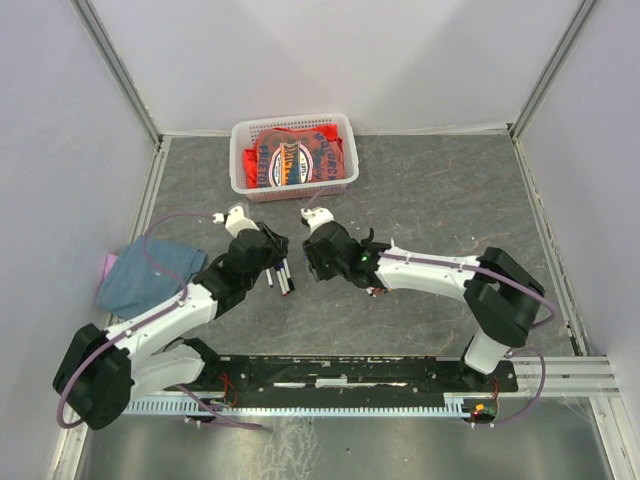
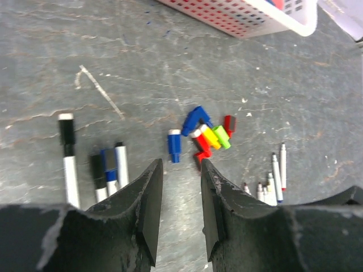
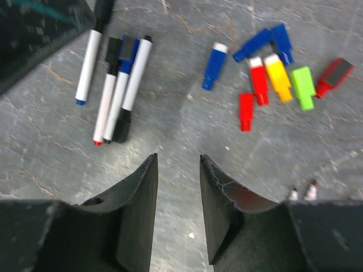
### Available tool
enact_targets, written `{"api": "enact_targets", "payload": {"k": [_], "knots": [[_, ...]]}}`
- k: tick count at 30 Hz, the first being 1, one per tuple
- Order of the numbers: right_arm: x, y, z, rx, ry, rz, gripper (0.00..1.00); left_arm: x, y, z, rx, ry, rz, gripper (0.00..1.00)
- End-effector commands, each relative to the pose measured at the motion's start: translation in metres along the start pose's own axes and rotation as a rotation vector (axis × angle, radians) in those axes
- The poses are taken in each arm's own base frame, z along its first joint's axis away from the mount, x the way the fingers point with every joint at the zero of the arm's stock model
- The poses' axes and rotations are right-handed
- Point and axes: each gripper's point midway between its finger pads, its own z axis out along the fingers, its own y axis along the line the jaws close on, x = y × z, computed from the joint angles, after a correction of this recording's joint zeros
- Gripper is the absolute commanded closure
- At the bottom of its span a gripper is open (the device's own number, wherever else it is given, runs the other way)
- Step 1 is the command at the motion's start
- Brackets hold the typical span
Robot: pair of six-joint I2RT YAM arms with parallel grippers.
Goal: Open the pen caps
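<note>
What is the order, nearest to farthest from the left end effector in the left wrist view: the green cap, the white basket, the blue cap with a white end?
1. Blue cap with a white end: just ahead of the left end effector, slightly left.
2. Green cap: ahead to the right, in the cap cluster.
3. White basket: far ahead, top right.

robotics lab test cell, plain white panel walls [image 1: 330, 50] in aluminium framing [image 1: 120, 72], scuffed grey table [image 1: 450, 200], left arm [image 1: 160, 320] and right arm [image 1: 430, 272] bolted to a black mounting rail [image 1: 350, 372], exposed purple cabling [image 1: 165, 215]
</note>
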Motion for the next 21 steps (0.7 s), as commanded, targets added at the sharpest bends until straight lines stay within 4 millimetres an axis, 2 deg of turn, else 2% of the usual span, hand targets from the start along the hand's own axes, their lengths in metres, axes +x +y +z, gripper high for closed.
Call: {"api": "enact_targets", "payload": {"k": [1,4,10,21], "knots": [[-0.025,0.031,0.015,-0.066,-0.034,0.024,0.58,-0.015,0.022,-0.01,-0.063,-0.09,-0.01,0.61],[-0.027,0.043,0.028,-0.08,-0.015,0.033,0.58,-0.017,0.03,-0.016,-0.068,-0.109,-0.031,0.62],[-0.028,0.054,0.053,-0.073,0.023,0.046,0.58,-0.017,0.04,-0.026,-0.071,-0.13,-0.052,0.62],[-0.023,0.058,0.08,-0.037,0.069,0.043,0.58,-0.015,0.05,-0.034,-0.067,-0.139,-0.065,0.63]]}}
